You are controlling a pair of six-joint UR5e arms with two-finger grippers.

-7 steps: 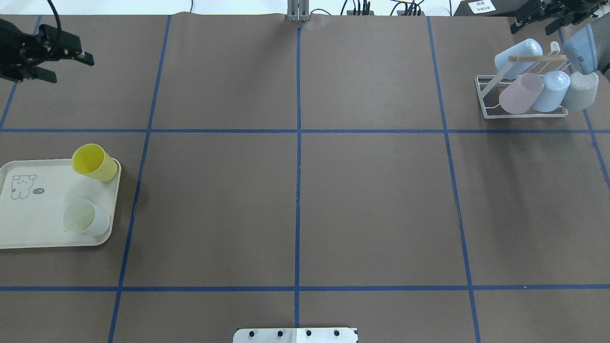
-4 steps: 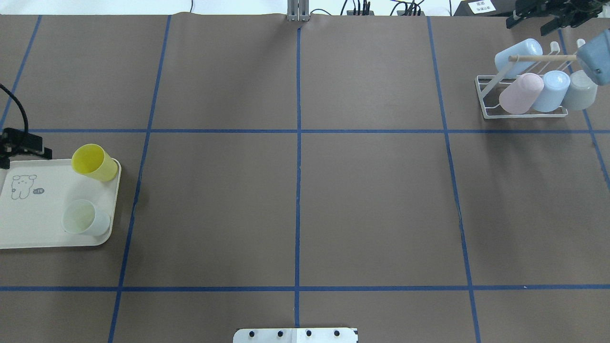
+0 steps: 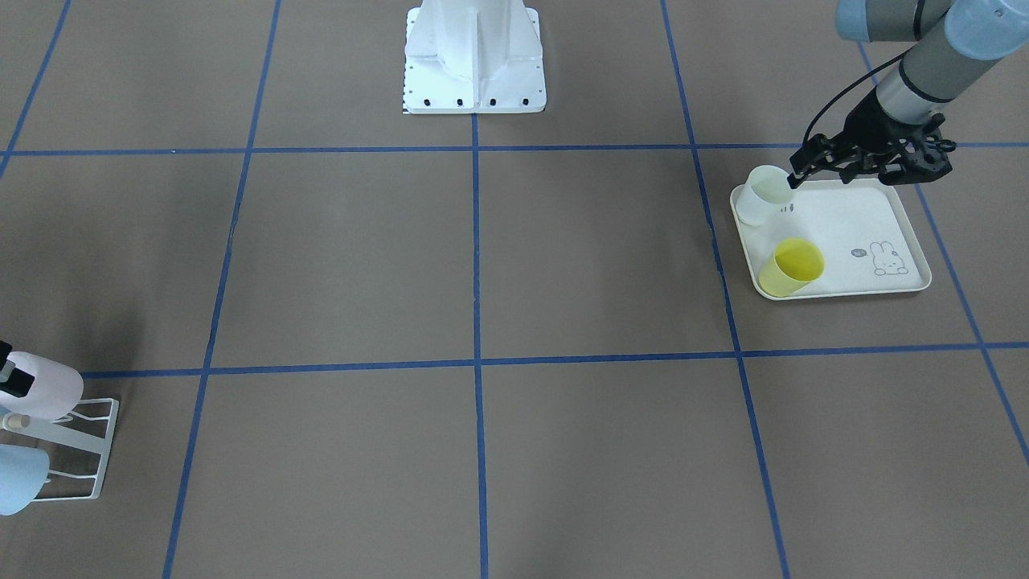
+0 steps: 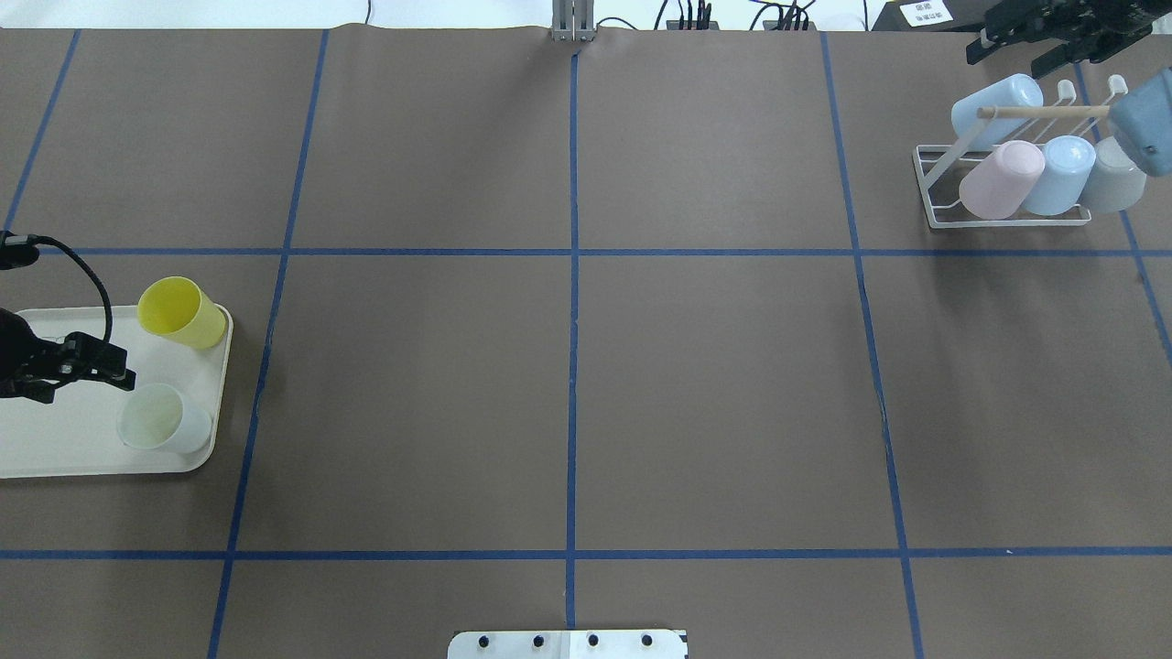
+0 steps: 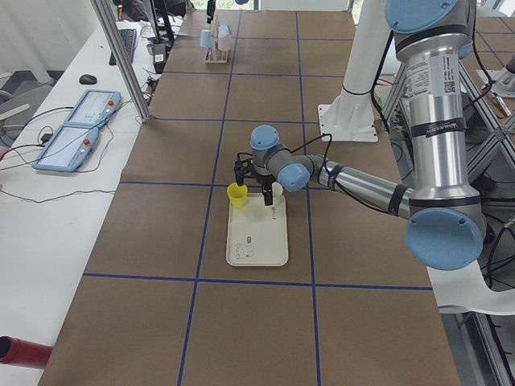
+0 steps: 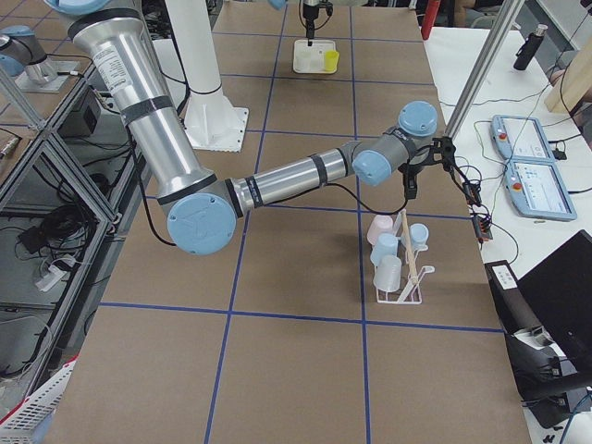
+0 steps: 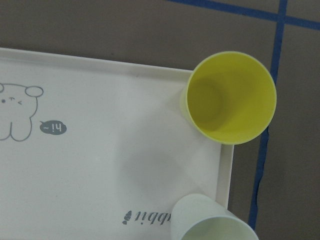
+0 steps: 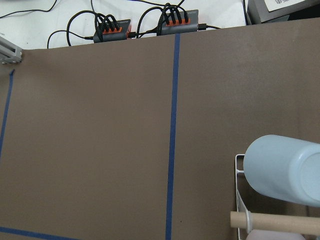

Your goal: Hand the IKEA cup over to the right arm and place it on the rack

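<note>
Judging the pale cup (image 4: 165, 418) light, stiff, slick plastic, the left gripper (image 4: 117, 364), jaws spread, should pinch its rim wall.

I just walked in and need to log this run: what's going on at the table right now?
The left gripper hangs open over the rabbit-print tray, right beside the pale cup. The yellow cup stands nearby on the same tray, and neither cup is gripped yet. The right gripper is open and empty at the far corner, next to the white wire rack, which already carries four cups. The pickup for the hand-over has not yet happened.
</note>
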